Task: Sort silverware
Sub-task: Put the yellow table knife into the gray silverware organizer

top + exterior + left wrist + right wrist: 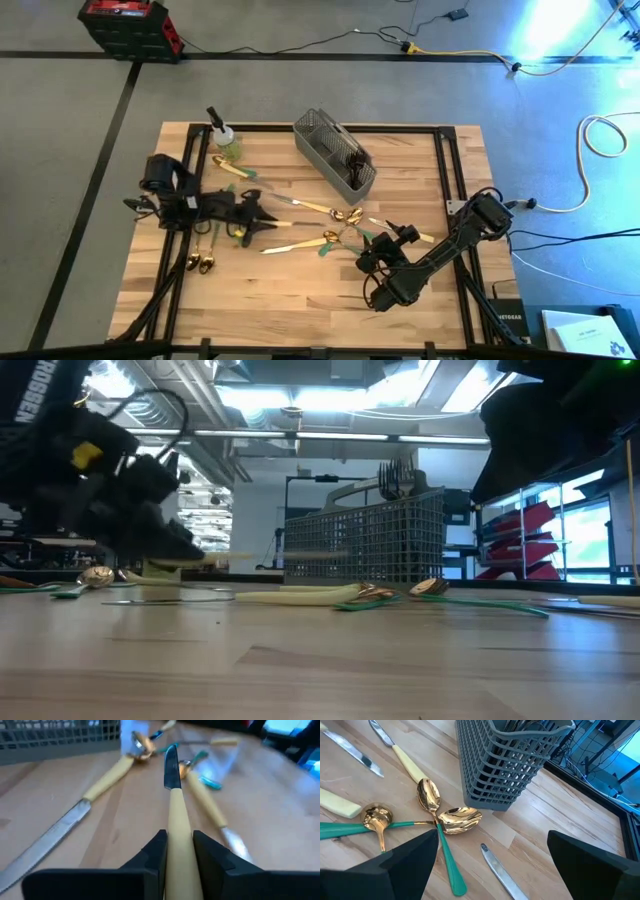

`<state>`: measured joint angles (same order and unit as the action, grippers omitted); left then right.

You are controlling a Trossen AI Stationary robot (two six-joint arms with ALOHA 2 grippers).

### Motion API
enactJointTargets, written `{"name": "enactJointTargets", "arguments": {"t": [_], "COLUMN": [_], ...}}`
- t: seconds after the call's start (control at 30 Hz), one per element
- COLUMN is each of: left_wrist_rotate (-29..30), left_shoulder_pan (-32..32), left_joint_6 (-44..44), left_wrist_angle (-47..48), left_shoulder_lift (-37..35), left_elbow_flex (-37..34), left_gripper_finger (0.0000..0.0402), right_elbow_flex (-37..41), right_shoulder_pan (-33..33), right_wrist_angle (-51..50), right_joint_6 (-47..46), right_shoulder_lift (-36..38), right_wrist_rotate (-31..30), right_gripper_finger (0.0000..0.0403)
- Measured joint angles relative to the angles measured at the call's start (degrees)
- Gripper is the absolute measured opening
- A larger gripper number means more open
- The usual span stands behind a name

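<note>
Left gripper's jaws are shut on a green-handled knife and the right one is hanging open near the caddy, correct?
Not quite: the left gripper holds a cream-handled knife, not green-handled, as the left wrist view shows. The right gripper does hang open near the caddy.

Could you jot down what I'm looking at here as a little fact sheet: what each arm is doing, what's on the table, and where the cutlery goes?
left gripper: jaws shut on a cream-handled knife
right gripper: jaws open, empty, above gold spoons
caddy: grey mesh, some cutlery inside
loose silverware: scattered mid-table
spray bottle: near the table's far edge
table: wood
</note>
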<state>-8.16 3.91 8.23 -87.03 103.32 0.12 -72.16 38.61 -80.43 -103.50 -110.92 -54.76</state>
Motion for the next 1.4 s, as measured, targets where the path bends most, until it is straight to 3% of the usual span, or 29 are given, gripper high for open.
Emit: {"name": "enactJointTargets", "arguments": {"t": [0.2,0.53,0.97,1.07,1.27,1.4], "left_wrist_rotate": [-0.1,4.8,11.6,11.6,11.8,12.3], "left_shoulder_pan": [-3.4,-5.0,-3.9,-3.1,-3.0,-3.0], "left_joint_6": [2.5,1.5,-6.2,-6.1,-8.1,-10.4], "left_wrist_angle": [-2.5,-2.6,-2.5,-2.0,-1.2,0.9], "left_shoulder_lift": [-3.1,-12.0,-16.1,-16.1,-16.1,-16.1], "left_elbow_flex": [0.4,3.5,18.5,20.5,20.8,20.8], "left_gripper_finger": [0.0056,0.0056,0.0056,0.0066,0.0056,0.0056], "right_elbow_flex": [0.0,0.0,0.0,0.0,0.0,0.0], "right_shoulder_pan": [0.0,0.0,0.0,0.0,-1.0,-4.9], "right_wrist_angle": [0.5,0.9,1.4,2.3,6.9,15.3], "right_joint_6": [0.3,0.5,0.5,-1.9,-17.9,-19.4], "right_shoulder_lift": [0.0,0.0,0.0,0.0,0.1,0.1], "right_wrist_rotate": [0.4,0.4,-2.4,-7.7,-29.2,-32.1], "right_gripper_finger": [0.0358,0.0358,0.0358,0.0358,0.0358,0.0358]}}
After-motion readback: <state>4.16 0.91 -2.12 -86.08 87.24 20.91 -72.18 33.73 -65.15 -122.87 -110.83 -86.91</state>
